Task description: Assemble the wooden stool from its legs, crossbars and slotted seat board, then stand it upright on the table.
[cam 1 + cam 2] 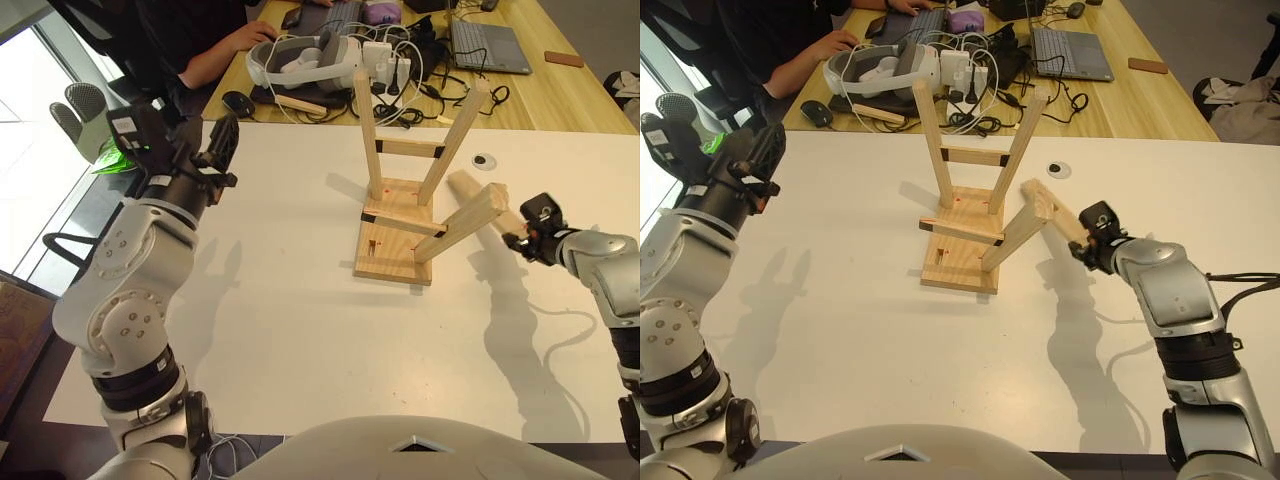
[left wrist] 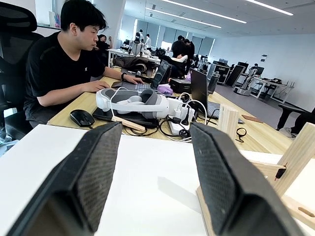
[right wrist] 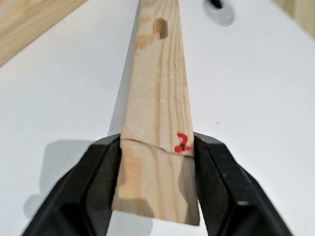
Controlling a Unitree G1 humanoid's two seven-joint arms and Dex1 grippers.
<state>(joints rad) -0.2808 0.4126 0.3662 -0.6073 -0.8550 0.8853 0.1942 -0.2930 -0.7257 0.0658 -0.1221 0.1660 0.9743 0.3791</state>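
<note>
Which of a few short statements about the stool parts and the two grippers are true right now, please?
1. The right gripper is shut on a wooden leg. True.
2. The left gripper holds a crossbar. False: its fingers are open with nothing between them.
3. The seat board lies flat on the white table. True.
4. Four legs stand upright in the seat board. False: three legs stand there.
5. The left gripper rests on the seat board. False: it is raised at the table's left side, apart from the stool.
</note>
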